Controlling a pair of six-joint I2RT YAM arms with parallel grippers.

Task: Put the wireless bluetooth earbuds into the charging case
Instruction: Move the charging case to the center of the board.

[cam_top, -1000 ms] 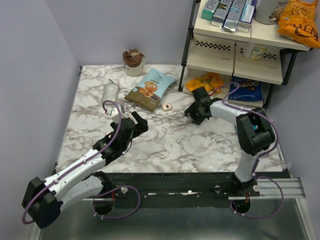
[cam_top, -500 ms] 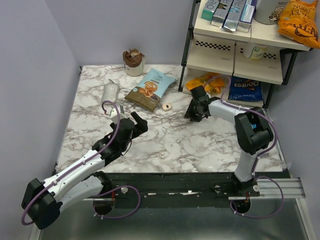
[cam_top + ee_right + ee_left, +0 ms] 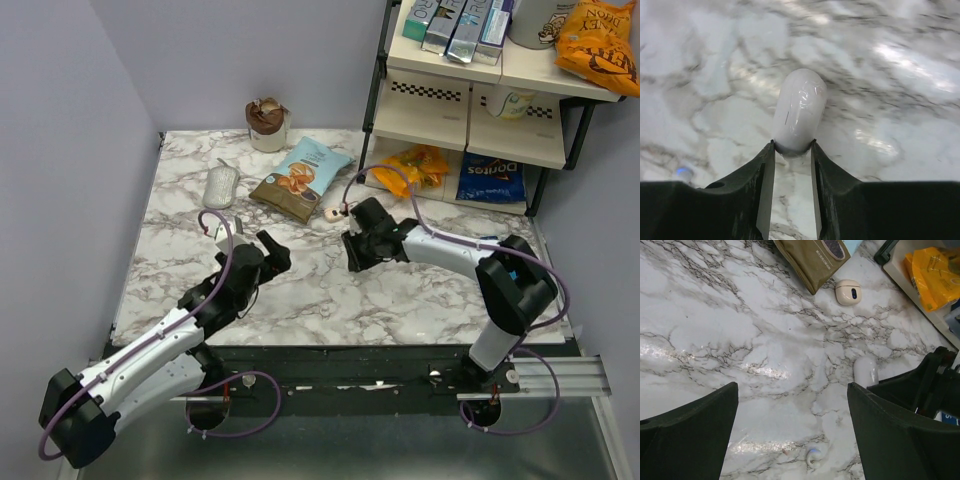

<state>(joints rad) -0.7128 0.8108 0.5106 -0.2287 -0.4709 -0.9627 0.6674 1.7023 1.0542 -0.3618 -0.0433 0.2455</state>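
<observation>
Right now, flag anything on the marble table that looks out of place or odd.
A tiny white earbud lies loose on the marble tabletop, well apart from the small cream pebble-shaped object, which sits near the brown snack bag. The right gripper pinches a white rounded plastic piece. Nothing spilled or broken.

My gripper (image 3: 792, 147) pinches the near end of a glossy white charging case between two dark fingers, marbled desk (image 3: 900, 100) behind.
</observation>
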